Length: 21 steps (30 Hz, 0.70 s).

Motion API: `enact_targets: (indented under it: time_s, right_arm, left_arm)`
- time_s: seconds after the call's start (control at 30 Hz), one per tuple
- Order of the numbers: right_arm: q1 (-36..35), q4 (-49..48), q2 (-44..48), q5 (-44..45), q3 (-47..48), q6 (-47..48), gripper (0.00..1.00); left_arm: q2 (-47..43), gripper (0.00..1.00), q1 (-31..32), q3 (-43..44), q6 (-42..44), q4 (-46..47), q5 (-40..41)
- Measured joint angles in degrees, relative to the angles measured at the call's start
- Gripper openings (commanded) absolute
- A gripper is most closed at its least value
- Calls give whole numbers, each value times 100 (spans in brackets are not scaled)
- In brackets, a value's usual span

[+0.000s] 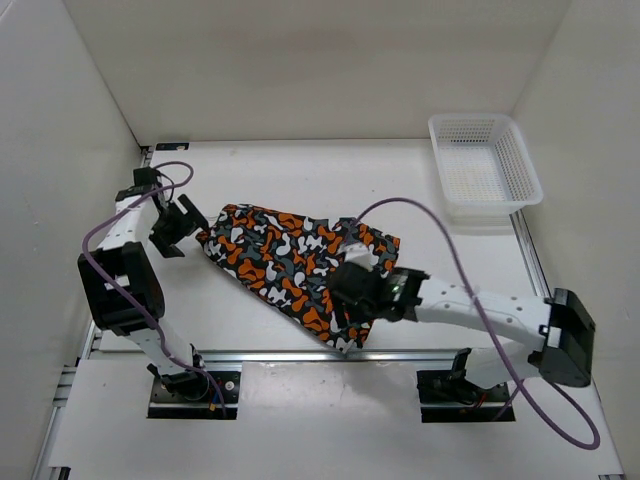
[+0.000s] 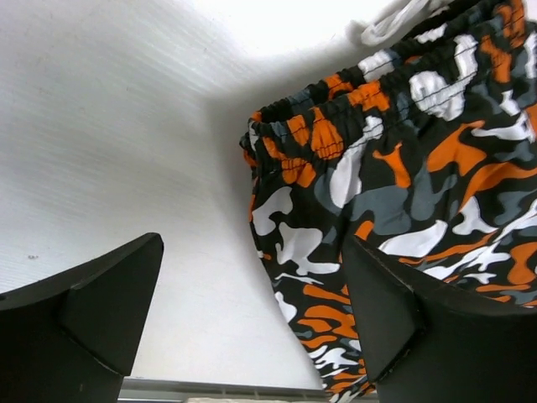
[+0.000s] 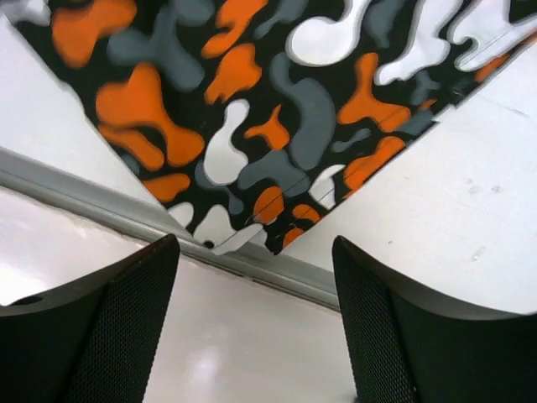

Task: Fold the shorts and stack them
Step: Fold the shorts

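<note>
On the table (image 1: 430,200), the shorts (image 1: 290,265) are laid out kinda rumpled; their left end is seen just beside the left gripper (image 1: 192,228), near corner by the right gripper (image 1: 352,295); both are splayed wide, nothing pinched.

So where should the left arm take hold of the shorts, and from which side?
Probably the gathered waistband end of the shorts, approached from their left edge. It is bunched and thick, lies at the outer corner with table beside it, and the open left gripper sits right there.
</note>
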<state>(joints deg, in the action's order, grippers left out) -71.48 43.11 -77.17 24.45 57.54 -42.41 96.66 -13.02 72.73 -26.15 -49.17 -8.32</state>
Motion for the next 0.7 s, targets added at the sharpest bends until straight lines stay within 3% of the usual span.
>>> enact_targets:
  time_s: [0.2,0.33,0.47,0.5,0.53,0.63,0.67,0.7]
  right_arm:
    - [2109,-262,599,-1460,-662,-450,82]
    - [3274,-647,570,-2476,-1375,-566,78]
    - [3921,-1158,254,-3104,-1707,-566,77]
    - [3976,-1294,107,-3204,-1709,-553,75]
    - [3995,-1416,-28,-3259,-1707,-527,74]
    - [3993,-1703,-472,-3344,-1641,-439,62]
    - [3991,-1775,-610,-3359,-1604,-415,59]
    - [3998,-1816,-748,-3442,-1532,-402,50]
  left_arm:
    - [391,96,-4,-81,-20,260,-216]
    - [813,77,-4,-208,-26,479,-332]
    - [907,48,-4,-286,-22,503,-417]
    - [907,34,-4,-286,-31,525,-428]
    - [907,27,-4,-286,-42,553,-446]
    - [907,10,-4,-286,-52,592,-459]
    - [907,10,-4,-289,-57,599,-459]
    - [907,10,-4,-297,-59,610,-459]
